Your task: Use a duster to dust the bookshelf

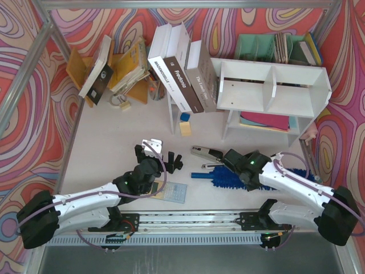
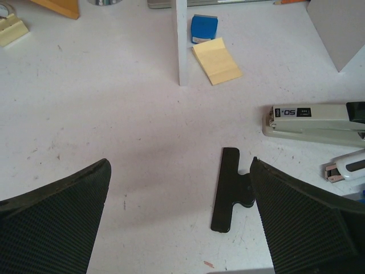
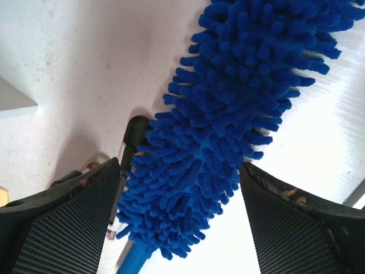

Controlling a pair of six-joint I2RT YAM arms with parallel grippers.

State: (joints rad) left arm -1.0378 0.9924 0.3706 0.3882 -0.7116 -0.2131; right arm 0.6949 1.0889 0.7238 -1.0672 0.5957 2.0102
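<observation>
Duster (image 1: pixel 223 179) lies on the table (image 1: pixel 114 142) near its front edge, handle pointing left, well apart from the bookshelf (image 1: pixel 272 85) at the back right. We see no part of the fluffy head touching the shelf, so we judge that the dusting itself has not begun; nothing has been wiped as far as these views show.

Our right gripper (image 1: pixel 238 164) is down over the duster (image 3: pixel 228 114), its fingers spread on either side of the blue fluff near the handle end. The fibres between them look uncompressed and one pad stands clear of them, so we read this as the approach to a grasp, not a hold.

Our left gripper (image 1: pixel 171 161) is spread wide over bare table with nothing between its fingers (image 2: pixel 54 222); a black clip (image 2: pixel 231 188) lies just beside one finger and a stapler (image 2: pixel 313 120) sits further right.

What remains is nearly everything: closing on the duster, lifting it, carrying it to the shelf and sweeping its top and both compartments.
</observation>
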